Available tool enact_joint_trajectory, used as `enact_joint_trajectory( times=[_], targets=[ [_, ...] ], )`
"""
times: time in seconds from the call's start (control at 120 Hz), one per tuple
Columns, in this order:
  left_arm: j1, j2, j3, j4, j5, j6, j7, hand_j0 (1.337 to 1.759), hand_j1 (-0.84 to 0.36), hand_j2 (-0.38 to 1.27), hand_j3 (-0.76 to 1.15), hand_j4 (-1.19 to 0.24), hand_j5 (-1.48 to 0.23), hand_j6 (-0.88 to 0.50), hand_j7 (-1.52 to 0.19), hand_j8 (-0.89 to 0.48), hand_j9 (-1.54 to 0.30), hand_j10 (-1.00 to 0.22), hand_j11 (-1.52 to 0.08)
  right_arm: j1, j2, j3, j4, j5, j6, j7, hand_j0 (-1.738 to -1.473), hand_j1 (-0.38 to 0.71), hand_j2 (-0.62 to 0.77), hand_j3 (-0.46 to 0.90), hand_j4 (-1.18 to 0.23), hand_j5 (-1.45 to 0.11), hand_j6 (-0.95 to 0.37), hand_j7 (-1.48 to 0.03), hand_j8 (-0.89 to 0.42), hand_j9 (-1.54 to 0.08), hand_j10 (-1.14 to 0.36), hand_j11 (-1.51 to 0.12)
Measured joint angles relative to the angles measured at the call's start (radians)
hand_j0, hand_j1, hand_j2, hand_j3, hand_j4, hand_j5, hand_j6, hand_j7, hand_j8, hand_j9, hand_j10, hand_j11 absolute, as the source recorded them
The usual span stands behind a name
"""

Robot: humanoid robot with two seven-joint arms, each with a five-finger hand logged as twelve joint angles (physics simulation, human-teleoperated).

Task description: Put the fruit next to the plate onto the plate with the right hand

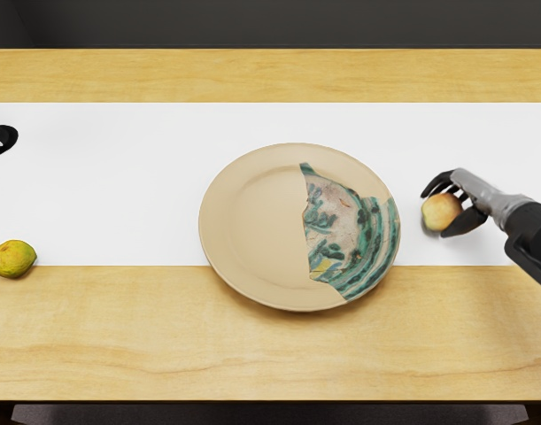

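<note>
Table: pale wooden top (252, 345) fills the view, with its near band of bare grain running the full width at the bottom.
White strip: a broad white band (119, 195) lies across the middle of the wood, from the left edge to the right edge.
Yellow-green fruit: a small one (12, 258) sits at the far left, on the line where the white band meets the near wood, well apart from the plate.
Plate: a round tan plate (243, 221) lies in the middle. Its near rim laps onto the wood and the rest is on the white band. Its right part bears a green, striped and leafy pattern.
Round fruit: a yellow fruit with a red blush (440, 212) is just beside the plate's right rim, over the white band and not on the plate.
Right hand: it (460, 199) is clamped on the round fruit, with dark fingers (438, 183) curled over its far side and another digit along its near side. Whether the fruit is lifted cannot be told.
Right arm: the grey and black forearm (527, 226) comes in from the right edge.
Left hand: only a small dark part (0, 139) shows at the left edge over the white band. Whether it is open or closed cannot be told.
Far side: another band of wood, then a dark background.
</note>
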Motion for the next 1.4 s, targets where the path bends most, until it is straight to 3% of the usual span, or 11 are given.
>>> enact_joint_trajectory(
  times=[0.25,0.692,0.95,1.175,1.3,1.4],
  targets=[
    [0.000,0.000,0.000,0.000,0.000,0.000,0.000,1.658,0.07,0.05,0.00,-0.23,-0.30,-0.23,-0.30,-0.23,-0.30,-0.23,-0.30,0.041,-0.022,0.021,0.008,0.067,0.030,0.017,-1.655,0.15,0.05,0.00,-0.53,-0.71,-0.42,-0.70,-0.38,-0.72,-0.52,-0.72],
    [0.000,0.000,0.000,0.000,0.000,0.000,0.000,1.658,0.07,0.05,0.00,-0.23,-0.30,-0.23,-0.30,-0.23,-0.30,-0.23,-0.30,0.057,-0.053,0.206,0.052,0.129,0.222,0.018,-1.657,0.16,0.07,0.00,-0.53,-0.72,-0.41,-0.70,-0.38,-0.72,-0.52,-0.73],
    [0.000,0.000,0.000,0.000,0.000,0.000,0.000,1.658,0.07,0.05,0.00,-0.23,-0.30,-0.23,-0.30,-0.23,-0.30,-0.23,-0.30,0.084,0.037,0.233,0.054,0.139,0.267,0.017,-1.658,0.17,0.12,0.00,-0.53,-0.73,-0.41,-0.71,-0.37,-0.73,-0.51,-0.74],
    [0.000,0.000,0.000,0.000,0.000,0.000,0.000,1.658,0.07,0.05,0.00,-0.23,-0.30,-0.23,-0.30,-0.23,-0.30,-0.23,-0.30,0.115,0.134,0.235,0.053,0.141,0.295,0.016,-1.658,0.19,0.26,0.00,-0.54,-0.73,-0.43,-0.71,-0.39,-0.73,-0.53,-0.74],
    [0.000,0.000,0.000,0.000,0.000,0.000,0.000,1.658,0.07,0.05,0.00,-0.23,-0.30,-0.23,-0.30,-0.23,-0.30,-0.23,-0.30,0.131,0.186,0.235,0.053,0.142,0.309,0.015,-1.658,0.23,0.42,0.00,-0.54,-0.74,-0.46,-0.72,-0.41,-0.73,-0.53,-0.73],
    [0.000,0.000,0.001,0.000,0.000,0.000,0.000,1.658,0.07,0.05,0.00,-0.23,-0.30,-0.23,-0.30,-0.23,-0.30,-0.23,-0.30,0.135,0.209,0.236,0.053,0.142,0.319,0.015,-1.658,0.25,0.45,0.00,-0.54,-0.74,-0.45,-0.72,-0.40,-0.72,-0.53,-0.73]
  ],
)
